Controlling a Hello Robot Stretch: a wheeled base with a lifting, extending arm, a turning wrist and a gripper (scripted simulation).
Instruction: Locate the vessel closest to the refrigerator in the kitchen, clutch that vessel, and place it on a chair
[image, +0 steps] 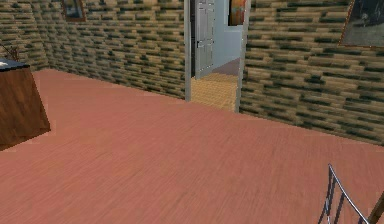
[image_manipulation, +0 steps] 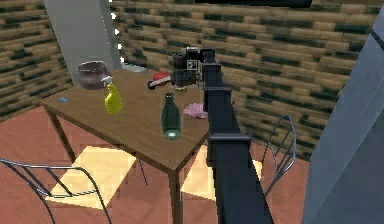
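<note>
Fingers (image_manipulation: 178, 72): at far side of surface (image_manipulation: 130, 125); hold cannot be told, red item (image_manipulation: 158, 78) lying just beside at 9 o'clock.
Vessel (image_manipulation: 93, 73): dark pot, far corner, farther out at 9 o'clock.
Risk, judged: sweeping across likely to clip red item or topple yellow bottle (image_manipulation: 113, 98); green bottle (image_manipulation: 171, 115) at 6 o'clock exposed to arm.
</note>
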